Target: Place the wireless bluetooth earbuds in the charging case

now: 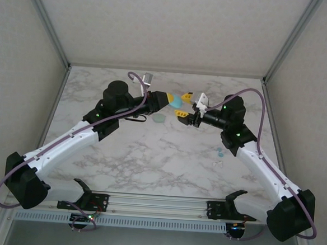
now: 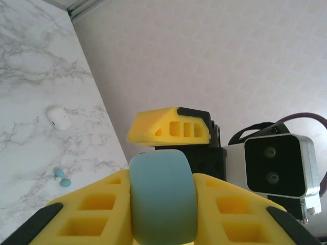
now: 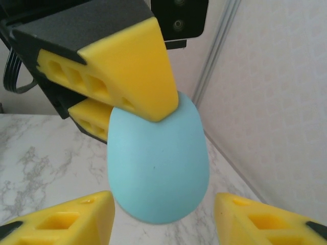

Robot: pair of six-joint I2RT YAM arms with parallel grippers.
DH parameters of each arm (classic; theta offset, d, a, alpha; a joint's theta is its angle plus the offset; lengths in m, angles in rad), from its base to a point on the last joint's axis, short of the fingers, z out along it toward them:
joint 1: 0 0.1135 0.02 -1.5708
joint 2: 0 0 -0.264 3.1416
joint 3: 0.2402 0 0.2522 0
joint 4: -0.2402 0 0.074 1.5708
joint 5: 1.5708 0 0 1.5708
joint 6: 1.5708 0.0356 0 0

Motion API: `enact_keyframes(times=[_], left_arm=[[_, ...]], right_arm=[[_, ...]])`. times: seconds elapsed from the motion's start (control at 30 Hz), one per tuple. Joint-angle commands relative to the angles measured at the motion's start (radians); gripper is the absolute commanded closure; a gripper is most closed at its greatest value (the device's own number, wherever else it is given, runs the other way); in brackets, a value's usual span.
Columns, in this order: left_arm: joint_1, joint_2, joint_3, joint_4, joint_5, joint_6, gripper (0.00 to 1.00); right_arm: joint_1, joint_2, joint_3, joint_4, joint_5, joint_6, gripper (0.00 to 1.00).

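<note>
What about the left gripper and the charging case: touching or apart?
Touching. Left wrist view: the charging case is pinched between both fingers of the left gripper.

both arms share one build: white-shelled links between bulky black joints. the left arm point(image 1: 67, 141) has its black shoulder block at seven o'clock of the top view, the right arm point(image 1: 267, 166) at five o'clock. a thin purple cable point(image 1: 249, 90) loops off each arm, and a small green light point(image 1: 96, 116) glows on the right black forearm. the left fingers point(image 2: 82, 214) and right fingers point(image 3: 66, 222) are yellow plastic with rectangular cut-outs and black backs.
</note>
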Motion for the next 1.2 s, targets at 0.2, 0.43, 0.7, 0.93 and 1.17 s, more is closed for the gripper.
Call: enact_keyframes(times=[0.2,0.43,0.7,0.93,1.17], left_arm=[[0.002,-0.023,-0.003,0.004,0.008,0.009,0.84],[0.002,-0.029,-0.002,-0.018,-0.006,0.021,0.84],[0.002,-0.030,-0.010,-0.017,-0.021,0.016,0.84],[0.001,-0.026,-0.009,0.002,-0.013,-0.004,0.84],[0.002,-0.025,0.001,0.007,0.003,-0.004,0.84]], right_arm=[[-0.004,0.005,0.037,0.088,-0.036,0.024,0.43],[-0.006,-0.009,0.020,0.091,-0.022,0.026,0.57],[-0.005,-0.036,0.023,0.077,-0.018,0.027,0.47],[-0.006,-0.032,0.028,0.066,-0.004,0.009,0.46],[-0.005,-0.005,0.045,0.054,-0.037,0.003,0.43]])
